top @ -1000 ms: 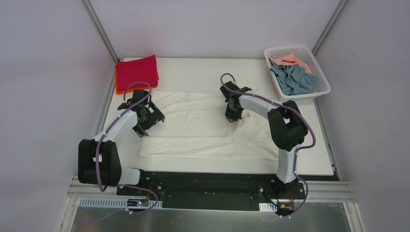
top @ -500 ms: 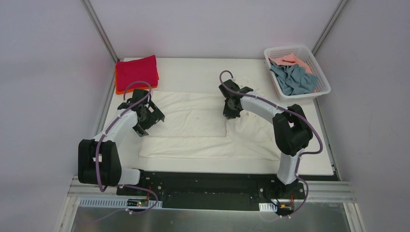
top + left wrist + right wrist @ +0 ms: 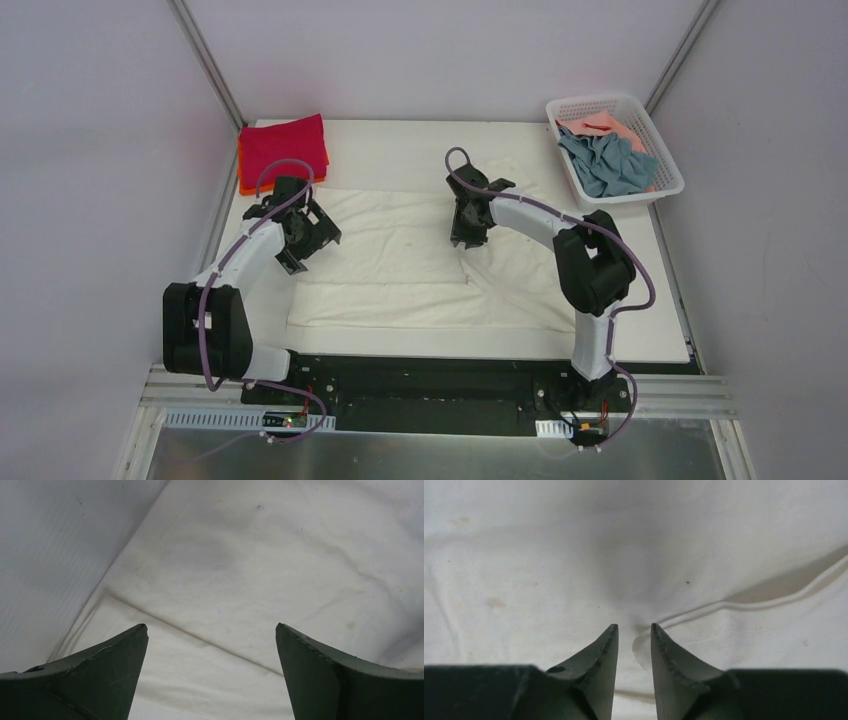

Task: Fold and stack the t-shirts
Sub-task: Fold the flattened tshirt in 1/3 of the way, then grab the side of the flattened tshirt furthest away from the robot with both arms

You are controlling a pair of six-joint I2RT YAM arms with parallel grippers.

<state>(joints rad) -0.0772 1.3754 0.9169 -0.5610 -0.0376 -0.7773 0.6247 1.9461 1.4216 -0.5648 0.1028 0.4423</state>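
The cream shirt [image 3: 400, 255] lay spread across the middle of the frame. The left gripper [image 3: 312, 232] hung wide open over its left edge, holding nothing. The right gripper [image 3: 466, 238] sat at a hem [image 3: 749, 604] right of centre, jaws a little apart; whether they pinched cloth could not be told. A red shirt [image 3: 283, 148] lay folded upper left, and a basket [image 3: 668, 188] stood upper right.
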